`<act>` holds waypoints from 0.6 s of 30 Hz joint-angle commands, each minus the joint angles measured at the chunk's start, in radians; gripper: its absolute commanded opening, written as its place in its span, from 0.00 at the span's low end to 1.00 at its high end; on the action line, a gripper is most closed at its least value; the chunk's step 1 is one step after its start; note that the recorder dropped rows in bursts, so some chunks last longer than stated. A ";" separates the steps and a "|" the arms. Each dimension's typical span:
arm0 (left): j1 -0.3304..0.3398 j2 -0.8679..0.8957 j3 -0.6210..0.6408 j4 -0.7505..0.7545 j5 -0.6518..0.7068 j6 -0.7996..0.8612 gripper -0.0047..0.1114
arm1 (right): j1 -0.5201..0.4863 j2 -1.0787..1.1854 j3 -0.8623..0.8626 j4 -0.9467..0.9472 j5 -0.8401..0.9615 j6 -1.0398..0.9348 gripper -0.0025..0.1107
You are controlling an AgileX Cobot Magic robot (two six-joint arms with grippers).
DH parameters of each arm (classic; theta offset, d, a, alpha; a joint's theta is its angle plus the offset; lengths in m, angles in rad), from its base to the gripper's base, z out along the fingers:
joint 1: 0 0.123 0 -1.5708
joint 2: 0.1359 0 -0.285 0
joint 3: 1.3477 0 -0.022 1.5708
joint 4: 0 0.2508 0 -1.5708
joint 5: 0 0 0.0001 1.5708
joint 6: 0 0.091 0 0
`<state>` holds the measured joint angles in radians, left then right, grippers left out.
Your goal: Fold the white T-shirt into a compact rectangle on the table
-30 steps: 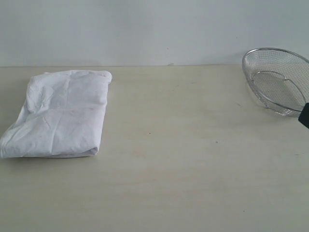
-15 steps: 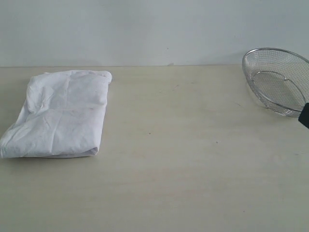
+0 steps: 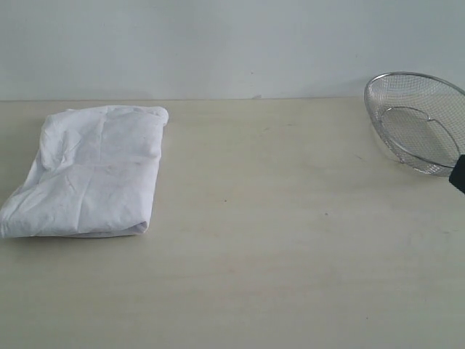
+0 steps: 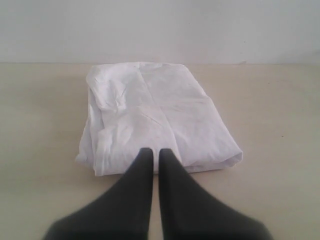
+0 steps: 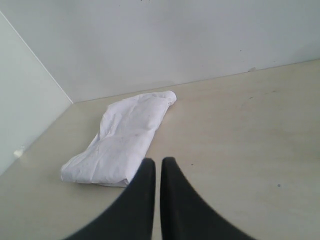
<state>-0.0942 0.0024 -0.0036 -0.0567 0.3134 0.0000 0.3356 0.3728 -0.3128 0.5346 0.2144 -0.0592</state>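
The table [image 3: 290, 276] is big, flat and pale, with far more room than this job needs. The white T-shirt [image 3: 91, 174] lies flat on it, well apart from the wire basket [image 3: 418, 120], at the other end of the table. The shirt is folded into a thick block with four sides, a bit crumpled on top. No sleeves stick out. I think the folding is done, or nearly.

The basket sits by the back edge of the table with nothing in it. I guess it is just kept out of the way.

The left jaws are pressed together and hold nothing. They are far from the basket, held up and back from the shirt. The right jaws are pressed together too, holding nothing, and point over bare table. A dark bit [image 3: 458, 174] just beside the basket is likely that arm. I think both hold nothing because the shirt keeps its shape alone.
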 commanded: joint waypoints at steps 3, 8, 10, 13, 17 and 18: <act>0.004 -0.002 0.004 0.003 0.001 -0.008 0.08 | -0.001 -0.003 0.001 -0.002 -0.007 -0.003 0.02; 0.004 -0.002 0.004 0.003 0.001 -0.008 0.08 | -0.001 -0.003 0.001 -0.009 -0.008 -0.025 0.02; 0.004 -0.002 0.004 0.003 0.001 -0.008 0.08 | -0.001 -0.003 0.001 -0.009 -0.008 -0.025 0.02; 0.004 -0.002 0.004 0.003 0.001 -0.008 0.08 | -0.032 -0.003 0.001 -0.030 -0.008 -0.091 0.02; 0.004 -0.002 0.004 0.003 0.001 -0.008 0.08 | -0.163 -0.003 0.001 -0.030 0.016 -0.109 0.02; 0.004 -0.002 0.004 0.003 0.001 -0.008 0.08 | -0.190 -0.003 0.001 -0.030 0.022 -0.109 0.02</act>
<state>-0.0942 0.0024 -0.0036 -0.0567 0.3134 0.0000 0.2178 0.3728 -0.3128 0.5179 0.2216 -0.1496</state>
